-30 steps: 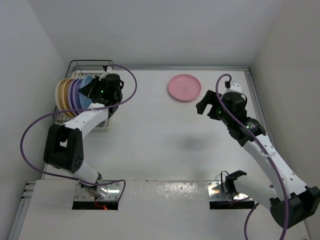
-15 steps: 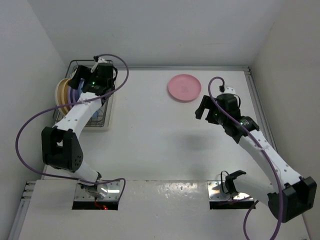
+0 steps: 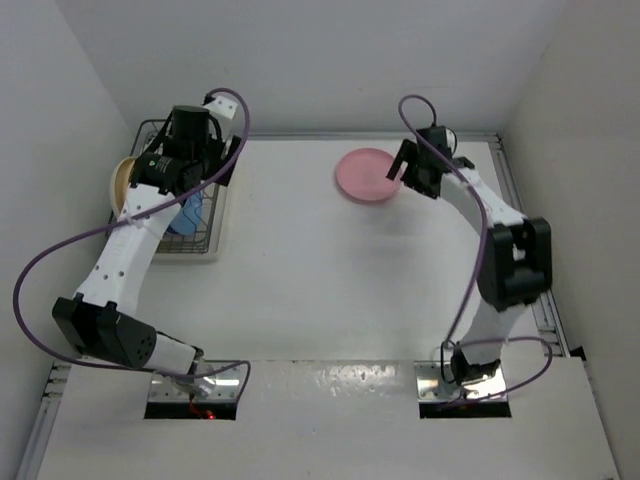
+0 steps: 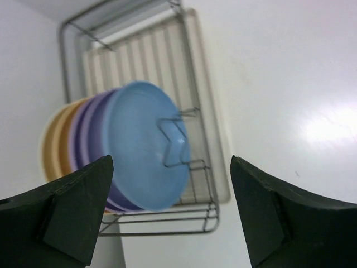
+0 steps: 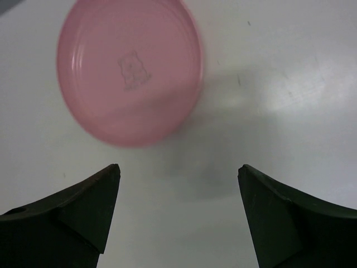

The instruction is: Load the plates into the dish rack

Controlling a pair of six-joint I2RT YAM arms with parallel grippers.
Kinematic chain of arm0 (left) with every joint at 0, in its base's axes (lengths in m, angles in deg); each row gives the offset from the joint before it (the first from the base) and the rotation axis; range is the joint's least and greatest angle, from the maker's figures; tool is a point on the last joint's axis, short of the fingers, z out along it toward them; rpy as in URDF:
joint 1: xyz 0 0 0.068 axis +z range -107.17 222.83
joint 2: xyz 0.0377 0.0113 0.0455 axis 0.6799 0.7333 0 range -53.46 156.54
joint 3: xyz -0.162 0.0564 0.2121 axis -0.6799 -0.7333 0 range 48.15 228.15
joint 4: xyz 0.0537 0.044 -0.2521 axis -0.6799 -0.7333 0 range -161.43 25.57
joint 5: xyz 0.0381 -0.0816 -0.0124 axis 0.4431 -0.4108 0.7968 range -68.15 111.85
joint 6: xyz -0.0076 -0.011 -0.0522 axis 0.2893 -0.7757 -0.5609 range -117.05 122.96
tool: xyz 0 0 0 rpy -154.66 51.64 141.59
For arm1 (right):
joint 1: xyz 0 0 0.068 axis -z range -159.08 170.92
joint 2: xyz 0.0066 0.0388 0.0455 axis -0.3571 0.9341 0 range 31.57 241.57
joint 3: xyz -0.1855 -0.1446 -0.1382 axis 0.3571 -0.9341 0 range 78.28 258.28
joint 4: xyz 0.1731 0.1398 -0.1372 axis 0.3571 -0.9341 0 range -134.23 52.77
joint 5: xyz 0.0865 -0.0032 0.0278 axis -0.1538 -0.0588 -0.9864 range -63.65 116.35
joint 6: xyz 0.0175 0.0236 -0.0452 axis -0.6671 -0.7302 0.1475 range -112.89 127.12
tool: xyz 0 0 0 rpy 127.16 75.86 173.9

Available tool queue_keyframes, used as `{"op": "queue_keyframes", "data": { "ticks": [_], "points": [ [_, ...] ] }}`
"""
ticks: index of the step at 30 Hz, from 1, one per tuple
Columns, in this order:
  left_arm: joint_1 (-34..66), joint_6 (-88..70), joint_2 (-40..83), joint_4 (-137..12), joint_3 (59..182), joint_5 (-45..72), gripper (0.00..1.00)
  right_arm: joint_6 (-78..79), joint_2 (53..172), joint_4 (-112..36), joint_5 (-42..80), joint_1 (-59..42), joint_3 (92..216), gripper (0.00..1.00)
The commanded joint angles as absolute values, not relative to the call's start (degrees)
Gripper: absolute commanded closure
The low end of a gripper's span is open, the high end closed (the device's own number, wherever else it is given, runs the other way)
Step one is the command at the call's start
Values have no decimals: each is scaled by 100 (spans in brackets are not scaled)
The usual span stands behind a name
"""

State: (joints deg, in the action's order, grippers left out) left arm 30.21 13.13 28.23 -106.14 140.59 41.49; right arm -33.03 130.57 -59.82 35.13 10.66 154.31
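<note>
White tabletop, plain white walls on three sides, soft glare

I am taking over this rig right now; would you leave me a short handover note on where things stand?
Left gripper: open, empty, above the dish rack.
Right gripper: open, nothing between the fingers, by the rim of the pink plate.
Done: blue plate stands on edge at the front of the rack, with purple plates and an orange-yellow plate behind it.
Left: the pink plate lies flat on the table; grasp it and rack it.
</note>
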Motion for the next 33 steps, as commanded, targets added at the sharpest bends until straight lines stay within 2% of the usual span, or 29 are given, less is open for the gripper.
{"op": "queue_keyframes", "data": {
  "ticks": [1, 7, 8, 11, 14, 15, 17, 18, 19, 22, 29, 33],
  "points": [
    [2834, 1464, 2539, -11145, 13702, 3028, 9, -3498, 14409, -5648, 3584, 1239, 16569, 14],
    [2833, 1552, 2494, -11330, 13639, 3467, 9, -3885, 15978, -5947, 3752, 1521, 18145, 21],
    [2833, 1552, 2572, -11390, 13639, 3468, 9, -4120, 16224, -5938, 3743, 1582, 18329, 26],
    [2903, 1500, 2757, -11444, 13692, 3468, 9, -4447, 16717, -5964, 3593, 1635, 18620, 31],
    [2956, 1500, 2916, -11497, 13910, 3468, 9, -4641, 17000, -5947, 3436, 1618, 18779, 43],
    [2956, 1500, 2994, -11549, 13911, 3468, 9, -4745, 17122, -5947, 3435, 1618, 18771, 57],
    [2956, 1447, 3047, -11549, 13990, 3468, 9, -4825, 17167, -5859, 3417, 1591, 18666, 73],
    [2956, 1447, 3048, -11549, 14043, 3468, 9, -4930, 17176, -5868, 3391, 1617, 18570, 92],
    [2956, 1447, 3048, -11549, 14043, 3468, 9, -5044, 17150, -5850, 3382, 1609, 18525, 100],
    [2956, 1447, 3101, -11602, 14043, 3266, 9, -5125, 16773, -5432, 3295, 1661, 18130, 100],
    [2956, 1333, 3101, -11655, 14043, 2554, 9, -3816, 15736, -4902, 3180, 1513, 17770, 100],
    [2956, 1280, 3048, -11655, 13938, 2257, 9, -3087, 14576, -4287, 3119, 1188, 16672, 100]
  ]
}}
